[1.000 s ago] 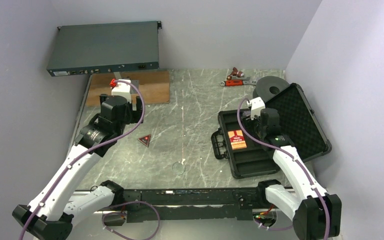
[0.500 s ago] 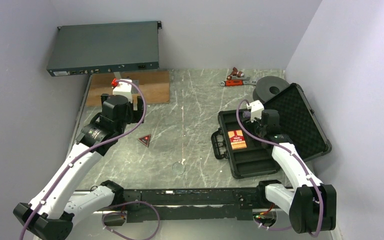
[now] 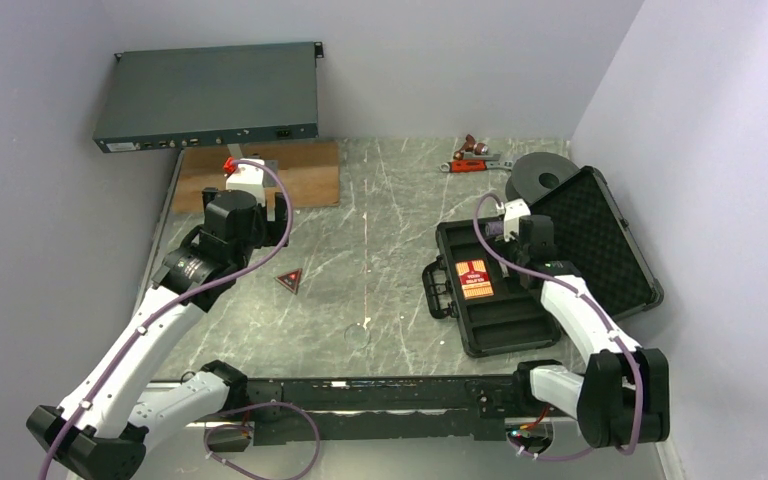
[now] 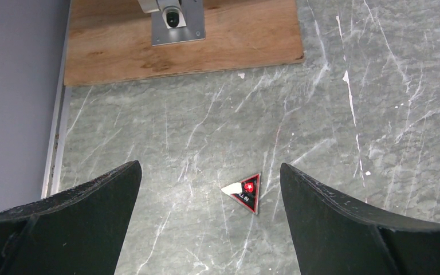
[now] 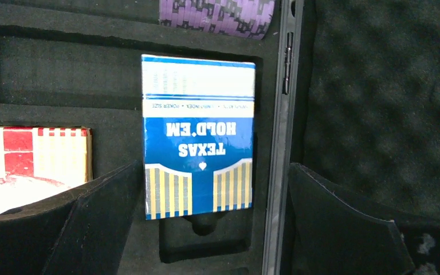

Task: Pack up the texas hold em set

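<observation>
— What sort of place is this?
— A robotics lab cell. Left arm [image 3: 135, 345] and right arm [image 3: 580, 315] are bolted at the table's [image 3: 390, 200] near edge, with bare walls [image 3: 440, 70] around and a rack-mount unit [image 3: 208, 95] far left.

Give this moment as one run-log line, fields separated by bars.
left gripper: open, raised | red triangle: on table, outside case | right gripper: open over blue card box | blue card box: in case, across slot's edge

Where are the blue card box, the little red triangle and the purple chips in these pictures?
blue card box [image 5: 197, 137], right wrist view, middle of its printed face.
red triangle [image 4: 246, 192], left wrist view, centre of its top face.
purple chip stack [image 5: 217, 14], right wrist view, side of the stack.
</observation>
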